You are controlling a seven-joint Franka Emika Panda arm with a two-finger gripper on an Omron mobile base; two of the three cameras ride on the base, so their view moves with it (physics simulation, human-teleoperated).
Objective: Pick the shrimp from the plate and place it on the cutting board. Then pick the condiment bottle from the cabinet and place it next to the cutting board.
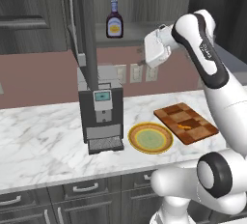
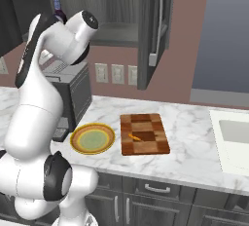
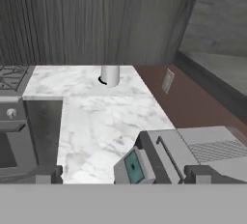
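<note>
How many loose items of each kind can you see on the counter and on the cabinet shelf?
Plate: 1
Cutting board: 1
Shrimp, lying on the board: 1
Condiment bottle, on the cabinet shelf: 1
Coffee machine: 1
Pale cylindrical container, seen in the hand view: 1
Total: 6

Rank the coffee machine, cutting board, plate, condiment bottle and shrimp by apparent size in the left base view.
Largest to smallest:
1. coffee machine
2. cutting board
3. plate, close to the board in area, so that order is unsure
4. condiment bottle, farther back on the cabinet shelf, so it may look smaller than it is
5. shrimp, lying on the board
</note>
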